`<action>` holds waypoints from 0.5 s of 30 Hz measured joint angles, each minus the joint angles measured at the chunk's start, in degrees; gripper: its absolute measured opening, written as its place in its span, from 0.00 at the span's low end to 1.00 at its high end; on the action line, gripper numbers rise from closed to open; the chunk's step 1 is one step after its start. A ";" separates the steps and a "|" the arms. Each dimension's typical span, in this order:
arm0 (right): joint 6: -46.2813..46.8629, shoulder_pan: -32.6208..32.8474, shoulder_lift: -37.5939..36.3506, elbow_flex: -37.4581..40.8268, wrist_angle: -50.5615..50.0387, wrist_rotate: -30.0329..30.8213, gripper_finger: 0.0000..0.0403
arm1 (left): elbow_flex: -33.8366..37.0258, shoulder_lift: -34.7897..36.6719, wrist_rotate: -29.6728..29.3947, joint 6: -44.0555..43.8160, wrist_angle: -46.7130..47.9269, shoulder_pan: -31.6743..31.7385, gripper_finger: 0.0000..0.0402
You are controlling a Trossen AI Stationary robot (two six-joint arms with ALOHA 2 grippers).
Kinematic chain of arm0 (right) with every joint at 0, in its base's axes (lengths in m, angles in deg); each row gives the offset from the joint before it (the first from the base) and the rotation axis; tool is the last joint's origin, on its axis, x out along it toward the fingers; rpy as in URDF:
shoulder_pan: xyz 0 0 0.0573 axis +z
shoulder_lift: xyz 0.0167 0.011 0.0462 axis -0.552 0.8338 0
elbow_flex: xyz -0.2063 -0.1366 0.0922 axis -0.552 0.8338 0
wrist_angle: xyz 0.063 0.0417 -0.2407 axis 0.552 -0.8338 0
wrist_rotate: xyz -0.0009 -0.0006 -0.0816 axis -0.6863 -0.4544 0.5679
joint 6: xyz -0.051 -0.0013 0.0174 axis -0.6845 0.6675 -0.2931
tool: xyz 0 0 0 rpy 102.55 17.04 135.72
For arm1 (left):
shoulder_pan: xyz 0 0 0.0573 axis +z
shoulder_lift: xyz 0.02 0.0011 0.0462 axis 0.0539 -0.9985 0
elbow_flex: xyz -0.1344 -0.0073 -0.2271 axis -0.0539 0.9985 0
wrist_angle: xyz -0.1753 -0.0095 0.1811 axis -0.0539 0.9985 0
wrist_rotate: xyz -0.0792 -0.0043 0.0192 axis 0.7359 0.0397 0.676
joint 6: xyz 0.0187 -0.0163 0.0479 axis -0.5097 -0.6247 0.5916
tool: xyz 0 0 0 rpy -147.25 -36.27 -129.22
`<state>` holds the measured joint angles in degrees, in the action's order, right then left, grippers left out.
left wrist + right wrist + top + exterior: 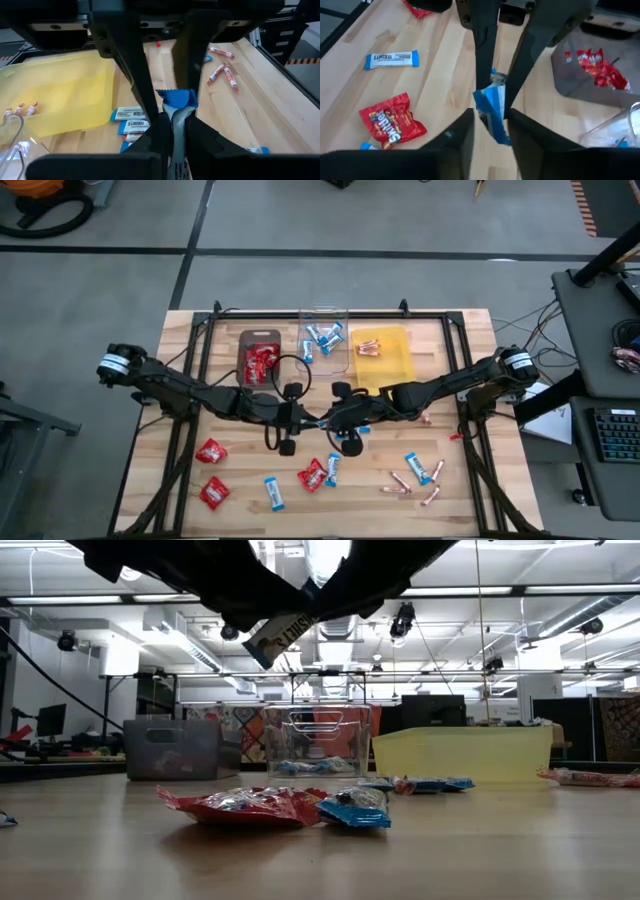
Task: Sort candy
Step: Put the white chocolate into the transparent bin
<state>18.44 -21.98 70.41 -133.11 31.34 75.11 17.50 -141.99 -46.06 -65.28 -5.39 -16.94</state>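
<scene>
The candy lies scattered on the wooden table (470,510): red packets (210,450), blue-and-white bars (273,492) and copper sticks (400,480). Over the table's middle my left gripper (305,420) and my right gripper (332,420) meet tip to tip. The left is shut and the right is closing on one blue-and-white bar (285,635), which hangs high above the table. In the left wrist view my left gripper (175,125) faces the right arm's fingers (135,85). In the right wrist view my right gripper (490,120) faces the left arm's fingers (485,55). My left gripper pinches the bar's white middle part (176,131) between its two fingers, coming from the table's left and slanting a little downward. The bar is lifted clear of the table and sits tilted. My right gripper has the same bar's blue crimped end (492,122) between its two fingers, coming from the table's right and slanting down. The fingers stand at the wrapper's two sides. That end sits tilted, clear of the table.
At the table's far side stand a dark tray (244,340) with red packets, a clear tray (345,315) with blue bars and a yellow tray (395,365) with copper sticks. A black frame (200,360) borders the table, and a desk with a keyboard (615,435) stands on the right.
</scene>
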 joint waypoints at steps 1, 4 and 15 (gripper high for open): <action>-0.55 -0.01 0.00 0.00 0.07 -0.06 0.20 | 0.00 0.00 0.00 0.00 0.01 0.00 0.07; -1.96 -0.02 0.00 0.00 0.03 -0.17 0.07 | 0.00 0.00 0.02 0.02 0.22 -0.02 0.08; -2.10 -0.04 0.00 0.00 0.11 0.02 0.02 | 0.04 0.00 0.09 -1.01 0.15 -0.02 0.14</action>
<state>16.34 -22.02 70.41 -133.11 31.45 75.13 17.54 -141.99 -45.97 -66.29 -5.24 -16.96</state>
